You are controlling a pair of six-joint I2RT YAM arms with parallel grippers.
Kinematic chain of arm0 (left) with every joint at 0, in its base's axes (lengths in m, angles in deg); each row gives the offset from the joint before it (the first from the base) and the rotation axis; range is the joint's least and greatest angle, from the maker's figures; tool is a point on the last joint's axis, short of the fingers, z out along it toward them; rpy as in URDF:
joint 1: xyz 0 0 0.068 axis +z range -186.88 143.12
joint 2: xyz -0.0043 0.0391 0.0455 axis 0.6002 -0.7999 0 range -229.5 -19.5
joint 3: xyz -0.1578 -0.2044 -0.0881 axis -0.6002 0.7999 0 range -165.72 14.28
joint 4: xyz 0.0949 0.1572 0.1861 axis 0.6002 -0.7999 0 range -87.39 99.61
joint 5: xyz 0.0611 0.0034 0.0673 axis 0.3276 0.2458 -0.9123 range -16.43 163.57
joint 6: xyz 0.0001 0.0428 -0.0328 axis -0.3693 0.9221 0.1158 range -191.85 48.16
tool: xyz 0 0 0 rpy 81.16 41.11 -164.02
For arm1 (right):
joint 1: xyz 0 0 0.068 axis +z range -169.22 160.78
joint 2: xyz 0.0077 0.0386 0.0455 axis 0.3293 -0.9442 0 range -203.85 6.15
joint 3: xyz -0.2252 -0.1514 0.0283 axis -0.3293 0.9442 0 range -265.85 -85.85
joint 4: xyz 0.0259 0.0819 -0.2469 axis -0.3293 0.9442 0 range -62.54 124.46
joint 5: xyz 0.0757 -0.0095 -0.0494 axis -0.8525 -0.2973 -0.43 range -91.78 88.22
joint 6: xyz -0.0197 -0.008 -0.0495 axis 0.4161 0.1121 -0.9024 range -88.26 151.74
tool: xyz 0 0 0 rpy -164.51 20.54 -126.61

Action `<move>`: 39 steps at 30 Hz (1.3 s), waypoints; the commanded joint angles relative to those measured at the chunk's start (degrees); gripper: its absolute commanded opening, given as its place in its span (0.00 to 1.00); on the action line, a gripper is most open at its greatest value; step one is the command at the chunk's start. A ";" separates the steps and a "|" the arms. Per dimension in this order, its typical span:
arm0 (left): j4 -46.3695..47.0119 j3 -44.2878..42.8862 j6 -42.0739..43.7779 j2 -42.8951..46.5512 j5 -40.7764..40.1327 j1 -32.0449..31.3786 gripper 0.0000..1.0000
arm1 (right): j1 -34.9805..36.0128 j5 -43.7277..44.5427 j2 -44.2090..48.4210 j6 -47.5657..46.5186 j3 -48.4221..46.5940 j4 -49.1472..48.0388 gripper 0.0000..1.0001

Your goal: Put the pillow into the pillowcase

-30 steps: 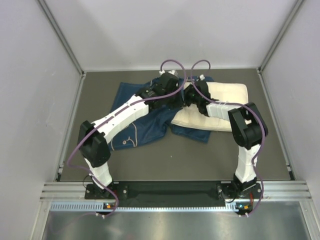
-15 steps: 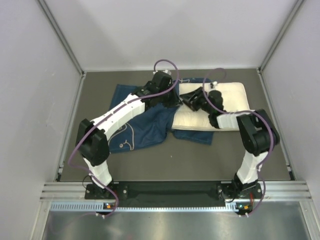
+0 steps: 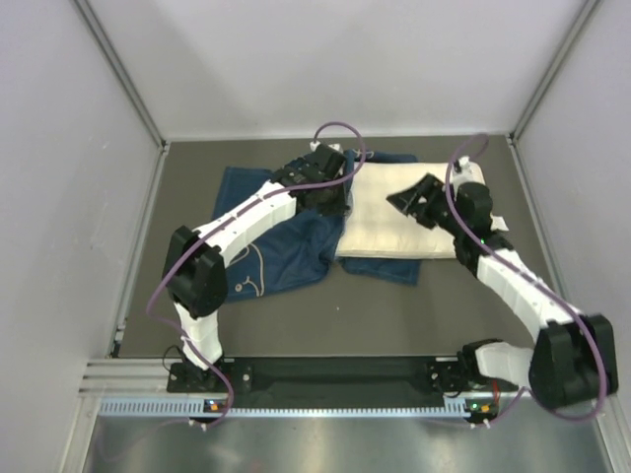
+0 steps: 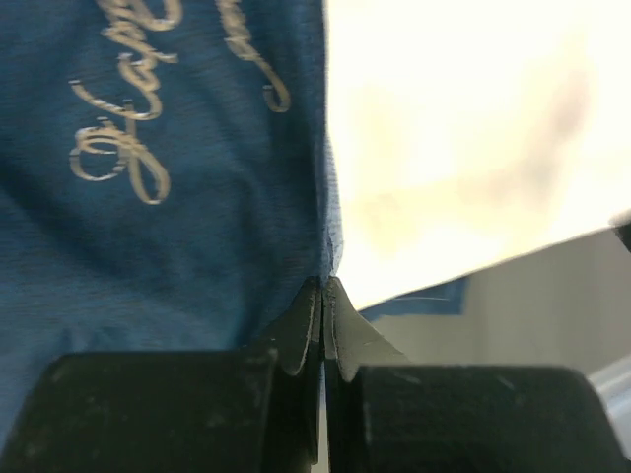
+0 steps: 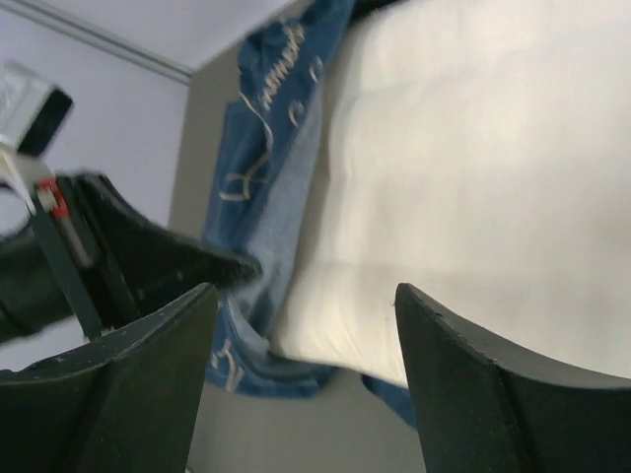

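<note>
Left claw [image 4: 322,313]: pinching pillowcase [image 4: 177,227] hem, blue denim-like cloth; arm stretched forward.
Right claw [image 5: 306,293]: spread, above plump cream pillow [image 5: 473,177]; elbow swung outward.

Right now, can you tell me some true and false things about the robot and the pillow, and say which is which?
The left jaws are shut on the edge of the pillowcase. True.
The right jaws are holding the pillow. False: they are open and hold nothing.
The pillow is all inside the pillowcase. False: most of it lies uncovered.
The pillowcase is blue with pale writing. True.
</note>
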 commanded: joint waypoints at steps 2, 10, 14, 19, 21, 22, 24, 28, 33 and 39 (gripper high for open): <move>-4.80 -2.14 5.68 -1.19 -8.50 0.00 0.00 | 0.10 1.61 10.47 -9.60 8.78 15.14 0.73; -3.93 -3.63 8.33 -2.94 -8.86 -1.58 0.00 | 0.19 8.02 23.66 -6.45 20.22 25.79 0.53; -4.02 -5.48 8.16 -4.53 -8.95 -2.54 0.00 | 0.10 10.30 26.22 -5.39 23.75 28.69 0.54; -4.02 -6.71 8.16 -5.59 -9.65 -3.69 0.00 | 0.19 13.92 25.44 -4.51 24.36 31.95 0.55; -4.02 -6.80 7.98 -5.85 -9.74 -3.78 0.00 | 0.19 13.74 23.95 -4.16 25.06 30.46 0.55; -3.85 -6.89 7.72 -5.76 -9.57 -3.86 0.00 | 0.19 13.21 23.50 -4.16 25.50 28.62 0.55; -3.76 -7.06 7.37 -5.76 -8.34 -3.87 0.00 | 0.10 13.03 21.58 -3.90 25.77 26.86 0.55; -3.23 -8.20 5.79 -5.76 -5.26 -3.95 0.00 | 0.28 12.86 18.14 -3.54 26.47 22.20 0.54; -3.23 -11.10 4.29 -5.94 -2.97 -3.95 0.00 | 1.15 11.63 12.70 -2.14 26.47 16.31 0.51; -4.90 -14.01 3.94 -6.11 -2.89 -3.95 0.00 | 3.70 13.12 7.68 -0.73 24.98 12.88 0.44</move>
